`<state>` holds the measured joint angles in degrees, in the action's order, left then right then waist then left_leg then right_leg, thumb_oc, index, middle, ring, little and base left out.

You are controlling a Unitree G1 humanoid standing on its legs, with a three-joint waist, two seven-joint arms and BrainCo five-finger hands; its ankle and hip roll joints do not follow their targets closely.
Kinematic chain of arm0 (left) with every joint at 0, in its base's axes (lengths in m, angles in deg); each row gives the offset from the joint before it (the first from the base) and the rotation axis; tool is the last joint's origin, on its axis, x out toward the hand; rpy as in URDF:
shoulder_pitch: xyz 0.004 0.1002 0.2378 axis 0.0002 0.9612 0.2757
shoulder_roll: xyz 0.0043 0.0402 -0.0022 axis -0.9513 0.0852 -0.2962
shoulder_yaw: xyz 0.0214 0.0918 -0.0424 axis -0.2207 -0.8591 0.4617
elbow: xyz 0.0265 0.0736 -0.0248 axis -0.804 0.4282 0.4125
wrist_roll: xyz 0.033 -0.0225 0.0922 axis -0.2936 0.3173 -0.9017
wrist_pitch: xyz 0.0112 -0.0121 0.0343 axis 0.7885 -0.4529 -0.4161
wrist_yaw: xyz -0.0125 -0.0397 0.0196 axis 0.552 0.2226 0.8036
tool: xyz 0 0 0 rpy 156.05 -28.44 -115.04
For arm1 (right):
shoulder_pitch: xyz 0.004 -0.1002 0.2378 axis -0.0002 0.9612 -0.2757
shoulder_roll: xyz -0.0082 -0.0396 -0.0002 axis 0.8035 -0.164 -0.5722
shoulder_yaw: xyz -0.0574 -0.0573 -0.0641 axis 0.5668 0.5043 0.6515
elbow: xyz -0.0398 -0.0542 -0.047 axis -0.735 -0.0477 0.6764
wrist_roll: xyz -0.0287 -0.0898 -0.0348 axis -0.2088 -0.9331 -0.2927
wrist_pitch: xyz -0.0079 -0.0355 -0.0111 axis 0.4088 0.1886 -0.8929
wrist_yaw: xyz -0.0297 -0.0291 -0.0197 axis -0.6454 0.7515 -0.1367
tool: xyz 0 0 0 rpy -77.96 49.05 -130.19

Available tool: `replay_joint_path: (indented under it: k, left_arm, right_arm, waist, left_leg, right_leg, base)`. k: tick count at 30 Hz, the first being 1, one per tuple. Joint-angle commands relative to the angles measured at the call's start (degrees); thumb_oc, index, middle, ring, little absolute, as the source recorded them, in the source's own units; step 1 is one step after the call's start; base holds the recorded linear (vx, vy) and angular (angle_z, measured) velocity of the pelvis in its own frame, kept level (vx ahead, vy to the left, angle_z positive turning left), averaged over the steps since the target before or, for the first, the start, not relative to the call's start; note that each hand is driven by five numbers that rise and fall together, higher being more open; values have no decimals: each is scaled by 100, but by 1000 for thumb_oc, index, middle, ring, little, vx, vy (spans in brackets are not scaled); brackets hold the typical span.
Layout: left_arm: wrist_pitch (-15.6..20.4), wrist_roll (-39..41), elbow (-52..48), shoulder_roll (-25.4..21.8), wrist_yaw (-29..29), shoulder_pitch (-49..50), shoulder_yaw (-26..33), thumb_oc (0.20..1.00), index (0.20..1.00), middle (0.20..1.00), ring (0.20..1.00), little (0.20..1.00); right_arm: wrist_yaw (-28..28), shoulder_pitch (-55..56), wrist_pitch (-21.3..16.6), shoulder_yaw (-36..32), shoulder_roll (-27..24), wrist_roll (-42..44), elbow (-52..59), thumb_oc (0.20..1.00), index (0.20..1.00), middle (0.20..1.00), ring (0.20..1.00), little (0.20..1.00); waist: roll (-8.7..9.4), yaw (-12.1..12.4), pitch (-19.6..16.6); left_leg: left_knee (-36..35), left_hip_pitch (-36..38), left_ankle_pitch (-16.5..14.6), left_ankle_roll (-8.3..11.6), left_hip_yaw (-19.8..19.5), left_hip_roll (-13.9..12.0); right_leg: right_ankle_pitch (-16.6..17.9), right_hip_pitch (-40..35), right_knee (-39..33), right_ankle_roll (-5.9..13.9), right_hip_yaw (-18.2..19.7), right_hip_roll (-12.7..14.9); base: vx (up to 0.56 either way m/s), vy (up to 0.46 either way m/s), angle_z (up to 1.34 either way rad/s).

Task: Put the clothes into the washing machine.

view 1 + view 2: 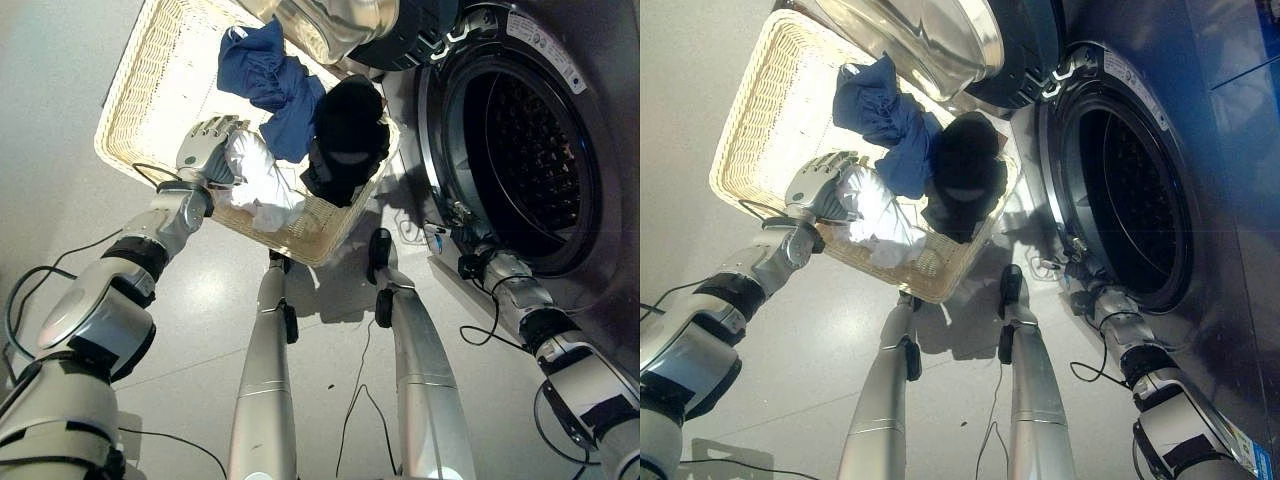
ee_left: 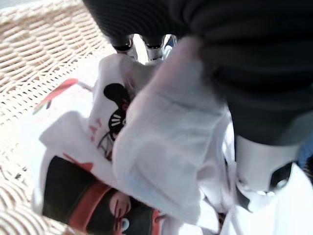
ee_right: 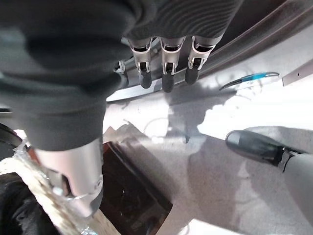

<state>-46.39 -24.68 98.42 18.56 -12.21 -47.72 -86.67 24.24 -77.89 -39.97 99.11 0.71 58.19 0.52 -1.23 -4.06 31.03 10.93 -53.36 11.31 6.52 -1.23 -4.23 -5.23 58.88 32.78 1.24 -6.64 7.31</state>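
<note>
The white garment (image 1: 258, 180) lies crumpled in the basket (image 1: 150, 90), up against its near rim, with a printed cartoon on one fold that shows in the left wrist view. It looks light and limp, the sort of thing that will sag and trail once lifted, so I'd take it by a thick bunch near the middle of the heap, not by a loose edge. As a heap it has no real heading; if anything it runs along the near rim, from the hand toward the basket's near corner. The left hand (image 1: 205, 145) sits on its end away from the washer, fingers open at the cloth; it has no hold yet.

Next along, toward the washer, a blue garment (image 1: 272, 85) stretches from the middle of the basket toward the far rim, and a black one (image 1: 345, 135) is heaped at the corner nearest the machine, spilling over the rim. Both look equally soft.

Beyond the basket the washer (image 1: 520, 140) stands with its door (image 1: 335, 25) swung open over the basket's far corner and the drum dark. The right hand (image 3: 166, 68) hangs low by the machine's front, fingers straight and together, holding nothing
</note>
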Motion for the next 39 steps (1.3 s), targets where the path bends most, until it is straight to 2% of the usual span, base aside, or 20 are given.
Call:
replay_joint_path:
  k: [1, 2, 6, 11, 22, 23, 24, 26, 27, 28, 29, 30, 31, 32, 36, 39]
  left_arm:
    - [-164, -80, 296, -65, 658, 219, -32, 410, 410, 410, 410, 410]
    - [-124, -69, 300, -56, 724, 230, -52, 200, 200, 200, 200, 200]
    - [-78, 9, 293, -19, 949, 258, -80, 200, 200, 200, 200, 200]
    - [16, 203, 261, -5, 915, 315, -84, 200, 200, 200, 200, 200]
    - [541, 1331, -107, -24, 326, 744, 625, 200, 200, 200, 200, 200]
    - [812, 2023, -357, 65, 162, 997, 1116, 200, 200, 200, 200, 200]
    - [952, 2329, -475, 114, 117, 1109, 1334, 200, 200, 200, 200, 200]
    - [1079, 2567, -584, 158, 85, 1236, 1527, 200, 200, 200, 200, 200]
    - [1429, 3160, -828, 291, 46, 1496, 1932, 200, 200, 200, 200, 200]
    - [1608, 3380, -978, 360, 17, 1635, 2139, 200, 200, 200, 200, 200]
    - [1631, 3417, -994, 365, 16, 1654, 2159, 200, 200, 200, 200, 200]
    - [1909, 3811, -1279, 508, -3, 1900, 2444, 200, 200, 200, 200, 200]
    - [2010, 3861, -1323, 531, -26, 1945, 2492, 200, 200, 200, 200, 200]
    - [2308, 4126, -1722, 671, -33, 2193, 2726, 200, 200, 200, 200, 200]
    - [2995, 3955, -2522, 984, -21, 2660, 3037, 200, 200, 200, 200, 200]
    - [3198, 3671, -3427, 1195, 90, 2998, 3166, 200, 200, 200, 200, 200]
  right_arm:
    - [44, 123, -85, 42, -185, 203, 257, 1000, 1000, 1000, 1000, 1000]
    - [48, 109, -82, 42, -181, 199, 257, 1000, 1000, 1000, 1000, 1000]
    - [42, 74, -95, 59, -183, 192, 262, 1000, 1000, 1000, 1000, 1000]
    - [61, 59, -114, 77, -174, 217, 297, 1000, 1000, 1000, 1000, 1000]
    - [228, 184, -319, 31, -203, 380, 779, 1000, 1000, 1000, 1000, 1000]
    - [333, 279, -344, -50, -175, 438, 1062, 1000, 1000, 1000, 1000, 1000]
    - [362, 334, -377, -87, -152, 512, 1169, 1000, 1000, 1000, 1000, 1000]
    - [402, 399, -388, -125, -139, 584, 1315, 1000, 1000, 1000, 1000, 1000]
    - [446, 534, -438, -201, -78, 733, 1577, 1000, 1000, 1000, 1000, 1000]
    - [489, 617, -469, -240, -23, 799, 1752, 1000, 1000, 1000, 1000, 1000]
    - [493, 628, -474, -240, -19, 807, 1769, 1000, 1000, 1000, 1000, 1000]
    - [511, 762, -523, -331, 58, 880, 2031, 1000, 1000, 1000, 1000, 1000]
    - [495, 788, -553, -347, 71, 906, 2070, 1000, 1000, 1000, 1000, 1000]
    - [470, 925, -541, -469, 196, 968, 2422, 1000, 1000, 1000, 1000, 1000]
    - [331, 1210, -566, -612, 406, 1133, 3121, 1000, 1000, 1000, 1000, 1000]
    - [201, 1476, -504, -693, 588, 1178, 3779, 1000, 1000, 1000, 1000, 1000]
  waist:
    - [293, 68, -124]
    - [293, 63, -124]
    - [293, 65, -124]
    - [282, 78, -124]
    - [260, 153, -124]
    - [254, 185, -124]
    - [254, 202, -124]
    - [254, 208, -124]
    - [261, 229, -124]
    - [267, 243, -124]
    - [266, 241, -124]
    - [269, 264, -124]
    - [268, 267, -124]
    - [271, 294, -124]
    - [255, 360, -124]
    - [227, 402, -124]
  left_leg:
    - [967, -223, -818, 26, 153, 217]
    - [970, -233, -818, 28, 156, 219]
    - [929, -228, -800, 29, 165, 218]
    - [910, -186, -796, 27, 174, 224]
    - [896, -175, -780, 39, 143, 235]
    - [864, -148, -776, 42, 123, 259]
    - [852, -139, -778, 39, 113, 269]
    - [842, -125, -782, 38, 110, 279]
    - [816, -93, -786, 35, 94, 293]
    - [808, -82, -793, 35, 83, 297]
    - [807, -77, -795, 35, 82, 298]
    - [781, -62, -796, 29, 57, 321]
    - [775, -55, -797, 27, 53, 325]
    - [763, -38, -808, 15, 39, 330]
    - [718, -26, -818, -10, 17, 349]
    - [705, -34, -827, -53, -24, 387]
  right_leg:
    - [844, -160, -1051, 612, 195, -290]
    - [854, -150, -1057, 616, 202, -292]
    - [865, -159, -1091, 626, 197, -292]
    - [868, -205, -1118, 635, 197, -287]
    - [847, -222, -1100, 636, 155, -259]
    - [832, -251, -1111, 634, 136, -259]
    - [824, -256, -1109, 633, 128, -257]
    - [818, -269, -1114, 632, 120, -258]
    - [803, -294, -1111, 630, 101, -254]
    - [791, -306, -1108, 629, 85, -246]
    - [788, -311, -1108, 629, 83, -245]
    - [785, -328, -1124, 627, 71, -242]
    - [782, -334, -1124, 628, 66, -242]
    - [775, -339, -1109, 627, 44, -236]
    - [744, -358, -1108, 629, -13, -214]
    - [733, -344, -1093, 630, -44, -190]
  base:
    - [0, 0, 0]
    - [0, 0, 0]
    - [0, 0, 0]
    - [0, 0, 0]
    - [0, 0, 0]
    - [1, -36, 0]
    - [0, 0, 0]
    - [-2, -15, 0]
    - [-4, -44, 2]
    - [-3, -36, 6]
    - [-4, -37, 8]
    - [-4, -28, 6]
    - [1, -51, 3]
    - [3, -35, 3]
    - [2, -15, 2]
    - [0, 0, 0]
